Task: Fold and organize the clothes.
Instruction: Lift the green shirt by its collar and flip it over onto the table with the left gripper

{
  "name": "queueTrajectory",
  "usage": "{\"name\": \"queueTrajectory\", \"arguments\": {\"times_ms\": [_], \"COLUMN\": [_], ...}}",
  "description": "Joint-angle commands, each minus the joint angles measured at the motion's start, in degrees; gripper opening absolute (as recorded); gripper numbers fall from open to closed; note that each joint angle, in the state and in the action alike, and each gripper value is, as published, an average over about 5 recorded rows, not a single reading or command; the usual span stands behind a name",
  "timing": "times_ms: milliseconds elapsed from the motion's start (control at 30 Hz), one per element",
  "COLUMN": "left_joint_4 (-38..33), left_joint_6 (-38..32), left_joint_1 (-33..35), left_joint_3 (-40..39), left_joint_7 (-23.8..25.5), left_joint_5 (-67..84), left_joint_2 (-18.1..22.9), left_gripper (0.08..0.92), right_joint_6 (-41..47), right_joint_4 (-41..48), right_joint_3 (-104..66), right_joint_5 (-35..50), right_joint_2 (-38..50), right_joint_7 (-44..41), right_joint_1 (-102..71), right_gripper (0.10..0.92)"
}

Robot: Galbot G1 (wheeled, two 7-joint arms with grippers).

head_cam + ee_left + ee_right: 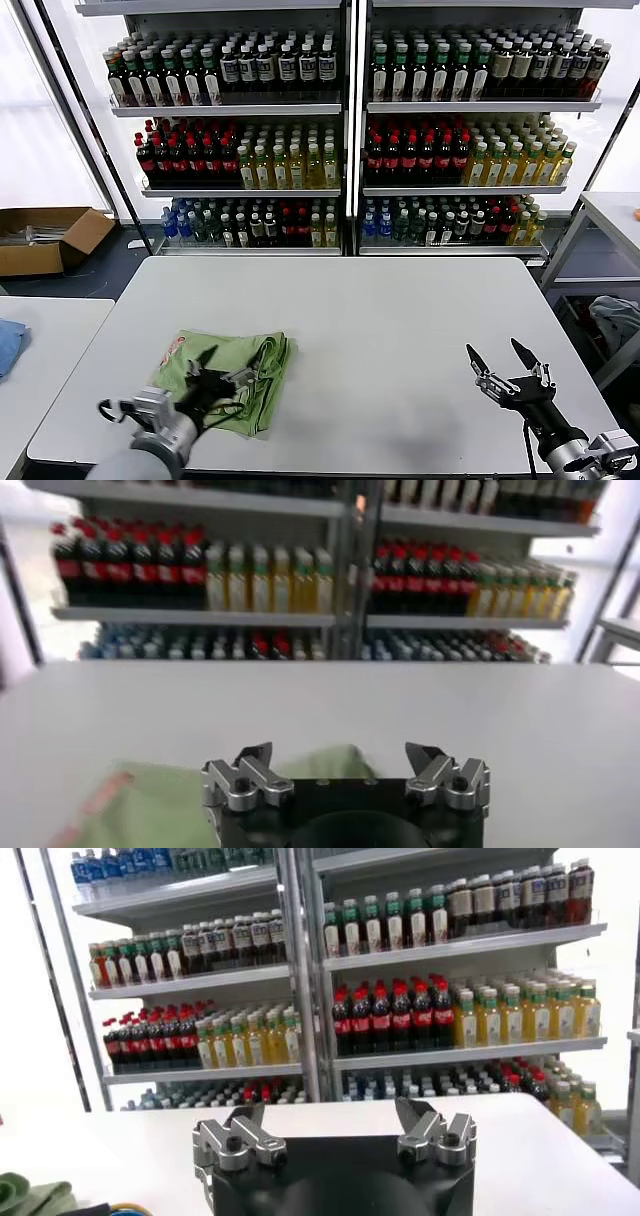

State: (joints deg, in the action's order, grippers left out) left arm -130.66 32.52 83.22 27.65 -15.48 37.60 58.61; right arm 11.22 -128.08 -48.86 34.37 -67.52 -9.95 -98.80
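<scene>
The light green polo shirt [228, 376] lies folded into a small bundle on the white table [400, 320], near its front left corner, with a strip of red-and-white graphic showing at its left edge. My left gripper [228, 367] hovers open over the shirt's front part, holding nothing. In the left wrist view the shirt [170, 800] shows below and between the open fingers [250, 770]. My right gripper [505, 360] is open and empty above the table's front right. A sliver of the shirt [25, 1193] shows in the right wrist view.
Shelves of bottles [350, 130] stand behind the table. A second table [40, 340] with a blue cloth [8, 345] is on the left. A cardboard box [45, 238] lies on the floor at the left. Another table [615, 215] stands at the right.
</scene>
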Motion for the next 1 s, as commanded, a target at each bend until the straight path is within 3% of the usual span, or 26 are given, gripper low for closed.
{"name": "queueTrajectory", "arguments": {"times_ms": [33, 300, 700, 1000], "left_joint_4": [8.13, 21.36, 27.16, 28.27], "left_joint_6": [0.43, -2.32, -3.46, -4.53], "left_joint_1": [-1.02, -2.3, -3.73, -3.77], "left_joint_3": [14.28, 10.4, 8.21, 6.32], "left_joint_7": [2.73, 8.89, 10.64, 11.41], "left_joint_5": [7.34, 3.14, 2.39, 1.85], "left_joint_2": [-7.6, -6.66, -4.51, -2.64], "left_gripper": [0.822, 0.823, 0.822, 0.685], "right_joint_6": [-0.31, -0.86, 0.36, 0.85], "right_joint_4": [-0.53, -1.13, -2.93, -4.71], "right_joint_3": [1.72, 1.53, 2.51, 1.63], "right_joint_5": [-0.72, -1.57, -1.84, -1.82], "right_joint_2": [-1.33, -1.78, -1.5, -1.08], "right_joint_7": [-0.08, -0.31, 0.36, 0.77], "right_joint_1": [-0.43, -2.09, -1.68, -2.28], "right_gripper": [0.823, 0.823, 0.823, 0.823]}}
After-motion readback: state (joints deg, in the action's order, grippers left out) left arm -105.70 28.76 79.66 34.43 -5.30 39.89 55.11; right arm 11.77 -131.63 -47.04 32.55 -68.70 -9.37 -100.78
